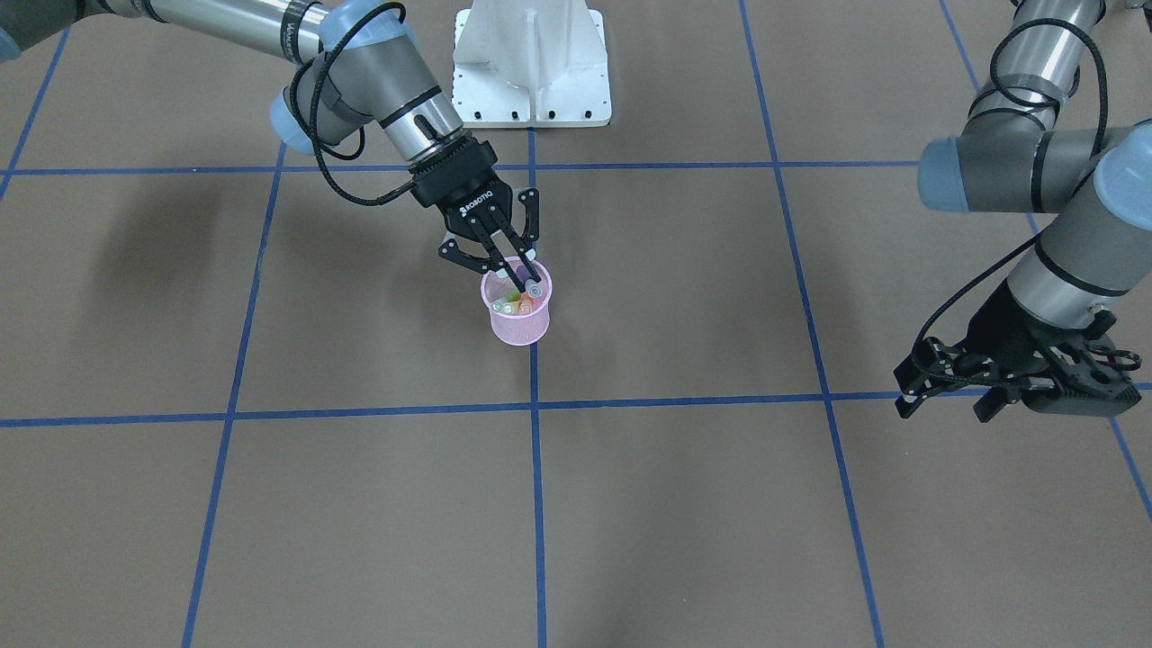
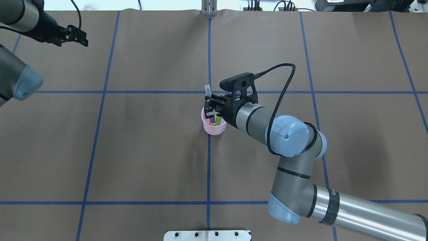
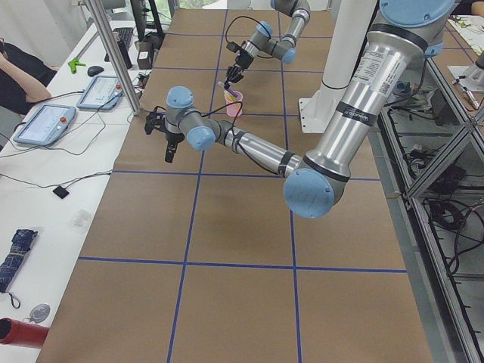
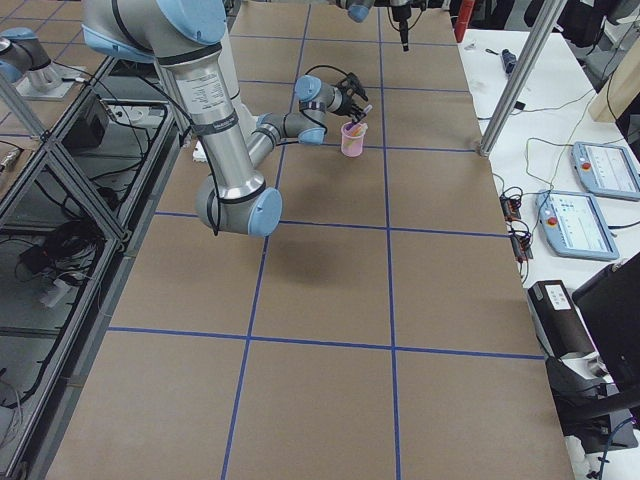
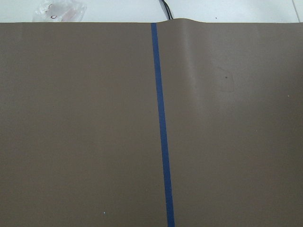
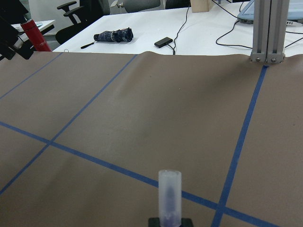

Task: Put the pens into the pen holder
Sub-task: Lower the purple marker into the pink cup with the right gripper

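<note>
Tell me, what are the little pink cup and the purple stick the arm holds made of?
The pink cup looks like fine wire mesh with a coloured coating: its wall shows a fine grid and is partly see-through. The purple stick looks like plastic: its cap end is cloudy and translucent, with purple showing through. Sight alone cannot confirm either.

Grey arms point(image 2: 291, 180), blue caps point(image 2: 287, 135), black gripper point(image 1: 525, 281)
</note>
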Available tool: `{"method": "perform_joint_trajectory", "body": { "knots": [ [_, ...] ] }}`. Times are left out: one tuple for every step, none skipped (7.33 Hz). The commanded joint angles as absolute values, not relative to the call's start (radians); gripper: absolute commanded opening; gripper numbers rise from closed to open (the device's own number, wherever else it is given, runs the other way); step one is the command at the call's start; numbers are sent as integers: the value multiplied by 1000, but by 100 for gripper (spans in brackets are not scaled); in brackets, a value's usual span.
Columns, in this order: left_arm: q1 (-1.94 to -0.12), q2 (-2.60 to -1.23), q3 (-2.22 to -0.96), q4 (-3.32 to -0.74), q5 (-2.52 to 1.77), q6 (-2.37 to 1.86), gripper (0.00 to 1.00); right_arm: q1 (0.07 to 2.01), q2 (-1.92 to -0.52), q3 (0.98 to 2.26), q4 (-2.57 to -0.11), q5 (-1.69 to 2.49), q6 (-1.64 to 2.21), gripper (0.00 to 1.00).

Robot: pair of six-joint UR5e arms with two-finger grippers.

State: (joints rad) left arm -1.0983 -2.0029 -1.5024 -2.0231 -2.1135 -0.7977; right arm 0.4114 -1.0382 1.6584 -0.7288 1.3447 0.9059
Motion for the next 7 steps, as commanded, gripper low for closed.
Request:
{"method": "perform_joint_trajectory", "body": {
  "knots": [
    [-1098, -2002, -1491, -2023, -2112, -796, 99, 396, -1037, 1651, -727, 1335, 891, 0],
    [-1098, -2002, -1480, -2043, -2112, -798, 99, 396, -1032, 1652, -727, 1335, 891, 3],
    [-1098, -2002, -1476, -2052, -2112, -798, 99, 396, -1035, 1652, -727, 1327, 891, 42],
    [-1098, -2003, -1476, -2052, -2112, -798, 99, 387, -1037, 1651, -721, 1275, 890, 99],
    [-1098, -2003, -1476, -2052, -2112, -798, 99, 387, -1034, 1652, -722, 1275, 888, 100],
    [-1098, -2003, -1476, -2051, -2112, -799, 99, 387, -1034, 1654, -723, 1278, 885, 100],
    [-1098, -2003, -1476, -2051, -2112, -799, 99, 387, -1034, 1658, -727, 1282, 884, 100]
  ]
}}
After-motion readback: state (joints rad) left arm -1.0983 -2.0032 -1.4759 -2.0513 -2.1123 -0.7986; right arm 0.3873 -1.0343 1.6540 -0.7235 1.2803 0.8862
